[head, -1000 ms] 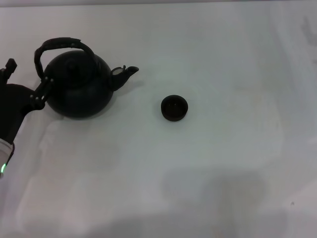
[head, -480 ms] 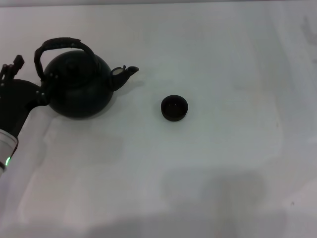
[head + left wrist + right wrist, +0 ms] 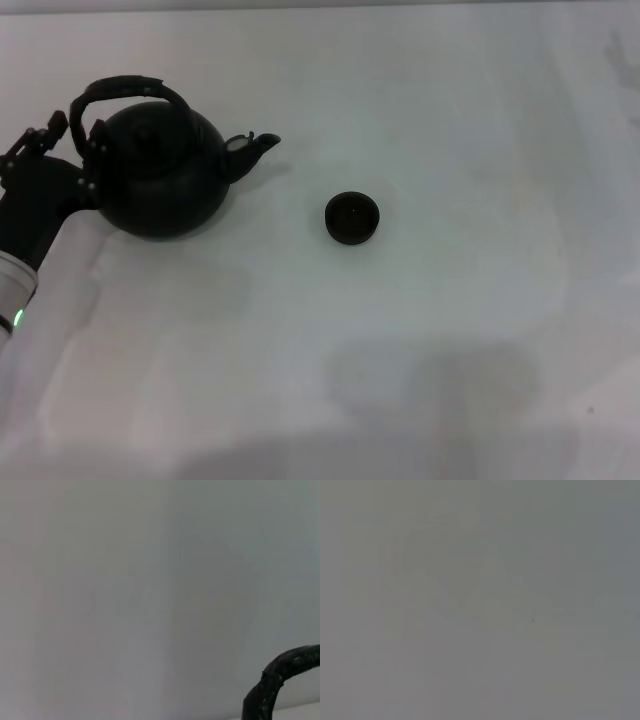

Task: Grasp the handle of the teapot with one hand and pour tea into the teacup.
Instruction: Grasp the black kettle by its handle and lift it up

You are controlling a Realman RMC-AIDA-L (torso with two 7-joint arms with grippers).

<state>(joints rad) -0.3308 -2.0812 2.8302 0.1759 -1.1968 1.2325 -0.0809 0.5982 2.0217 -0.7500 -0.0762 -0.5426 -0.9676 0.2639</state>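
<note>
1. The counter (image 3: 450, 330) carries the teapot (image 3: 160, 180) at far left, spout aimed at the teacup (image 3: 352, 218), which sits well apart.
2. The left gripper (image 3: 75, 165) sits beside the teapot's left flank, its fingers either side of the handle's left part.
3. Best to close here, on the handle's left side.
4. The right gripper is out of view.

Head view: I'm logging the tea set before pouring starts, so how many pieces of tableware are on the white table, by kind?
Teapot: 1, black, with an arched handle and a lid on top
Teacup: 1, black, standing apart off the spout side
Total: 2 pieces on the table
The left gripper is beside the teapot, not counted.
</note>
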